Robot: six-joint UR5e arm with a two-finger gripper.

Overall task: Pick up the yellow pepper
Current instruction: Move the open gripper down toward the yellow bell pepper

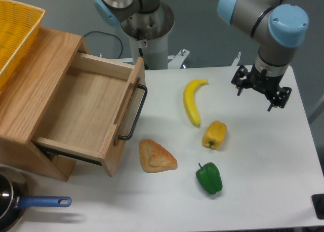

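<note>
The yellow pepper [214,134] lies on its side on the white table, right of centre, glossy yellow-orange and blocky. My gripper [259,94] hangs above the table at the back right, up and to the right of the pepper and well apart from it. Its jaws look spread open with nothing between them.
A yellow banana [193,101] lies just up-left of the pepper. A green pepper [209,178] sits in front of it. A bread pastry [157,156] lies to the left. A wooden box with an open drawer [86,110] fills the left side, with a yellow basket [15,34] on top. A blue-handled pan [30,204] sits at the front left.
</note>
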